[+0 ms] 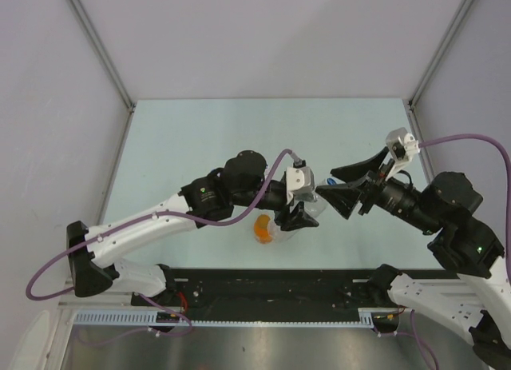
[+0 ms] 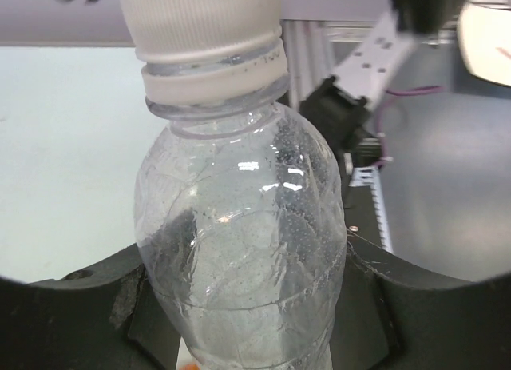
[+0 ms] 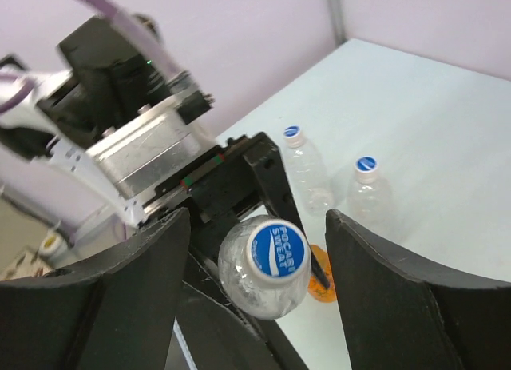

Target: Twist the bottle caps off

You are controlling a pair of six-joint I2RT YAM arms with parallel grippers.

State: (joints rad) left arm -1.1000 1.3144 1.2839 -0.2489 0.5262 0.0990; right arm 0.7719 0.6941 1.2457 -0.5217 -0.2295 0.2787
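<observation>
Bottle cap point(image 3: 277, 251), blue, sits on a clear bottle point(image 2: 239, 258) clamped in the left gripper point(image 1: 299, 216) near the middle of the tabletop point(image 1: 200, 138). At its 3 o'clock the right gripper point(image 1: 329, 186) stands wide, jaws flanking the cap without touching. Orange bottle point(image 1: 263, 228) lies at 8 o'clock.

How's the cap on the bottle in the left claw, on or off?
On. The cap sits on the neck of the bottle held in the left claw; the right claw is open around it, not touching.
</observation>
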